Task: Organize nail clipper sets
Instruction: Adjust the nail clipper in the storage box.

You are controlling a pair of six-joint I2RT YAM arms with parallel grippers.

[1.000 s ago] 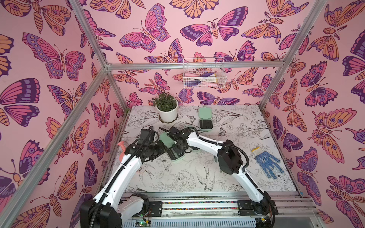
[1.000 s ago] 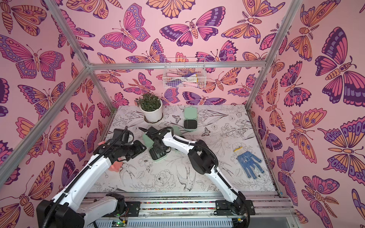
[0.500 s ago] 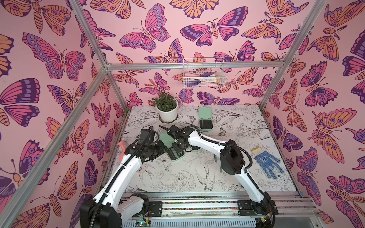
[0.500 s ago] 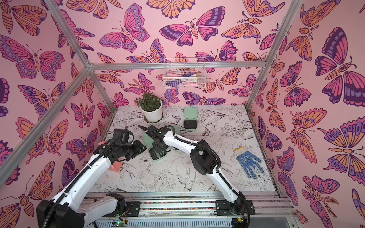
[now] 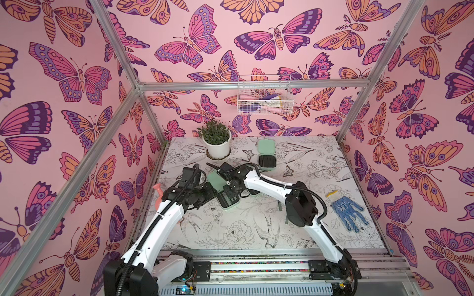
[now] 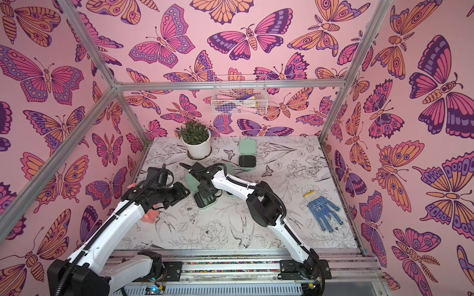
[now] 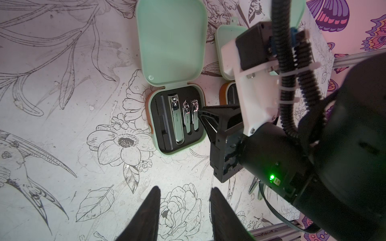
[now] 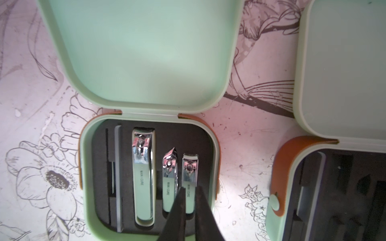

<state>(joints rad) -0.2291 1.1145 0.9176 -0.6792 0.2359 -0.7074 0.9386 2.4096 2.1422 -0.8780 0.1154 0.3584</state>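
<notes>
Seating or lifting the small clipper (image 8: 189,173) appears to be the step in hand. The right claw (image 8: 189,205) is pinched across that clipper's tail, tips down inside the open mint case (image 8: 86,208). Its lid (image 8: 146,52) lies folded back on the surface (image 5: 307,179), leaving the slots exposed. The slanted-tip clipper (image 8: 170,177) lies just beside one finger and the case wall stands close beyond the other, so side room is tight. A second open case (image 8: 334,62) sits near. The left claw (image 7: 185,194) hangs empty, jaws apart, over bare surface.
</notes>
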